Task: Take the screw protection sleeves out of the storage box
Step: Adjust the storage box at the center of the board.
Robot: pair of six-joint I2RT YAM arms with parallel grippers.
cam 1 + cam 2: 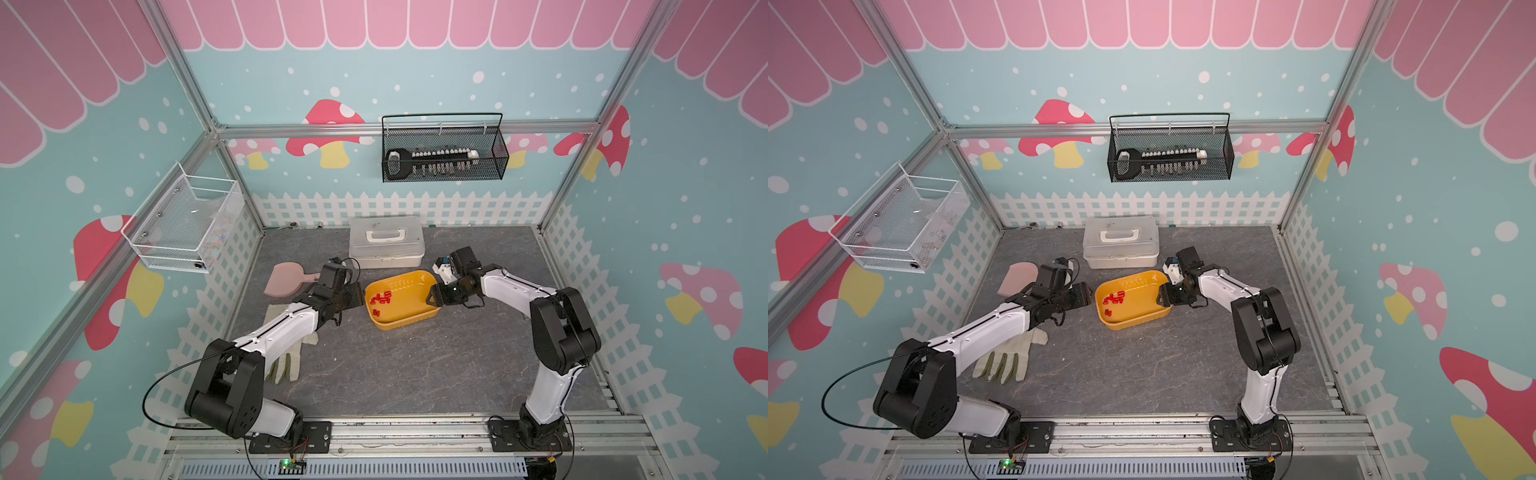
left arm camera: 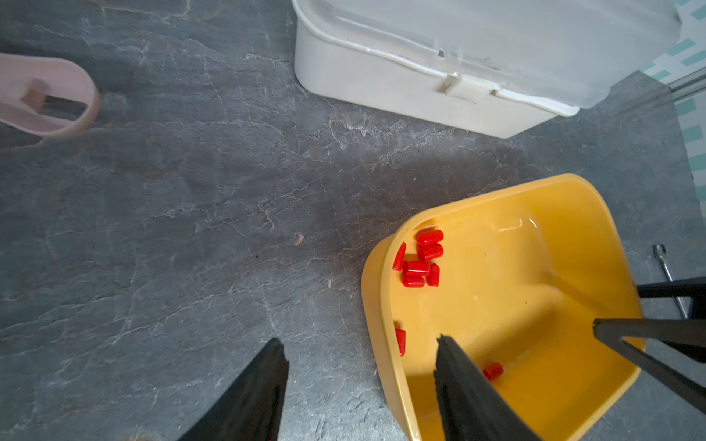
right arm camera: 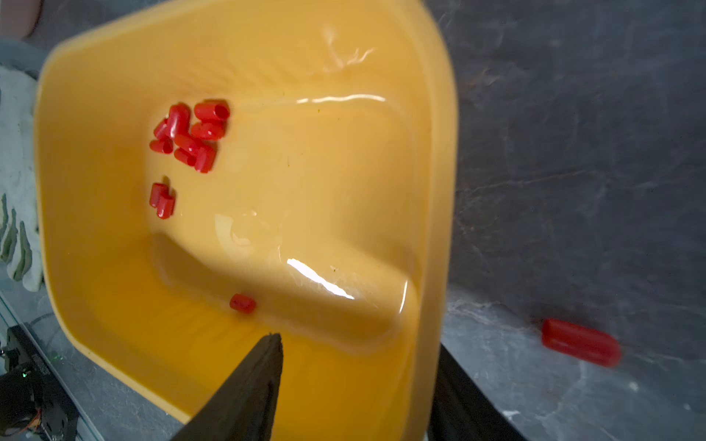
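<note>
Left end effector (image 2: 361, 340) and right end effector (image 3: 359, 340) each straddle a box (image 1: 409, 320) wall, unclenched, sleeves (image 1: 381, 298) heaped mid-frame inside; grasping is under way, and the next move likely needs clamping, then tipping.

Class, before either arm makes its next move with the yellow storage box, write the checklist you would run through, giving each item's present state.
1. Left gripper straddles one end wall of the storage box: ok.
2. Right gripper straddles the opposite wall: ok.
3. Fingers clamped on the walls: not ok, both grippers are open.
4. Screw protection sleeves out of the box: not ok, most lie inside.
5. Stray sleeve accounted for: ok, it lies on the table beside the box.
</note>
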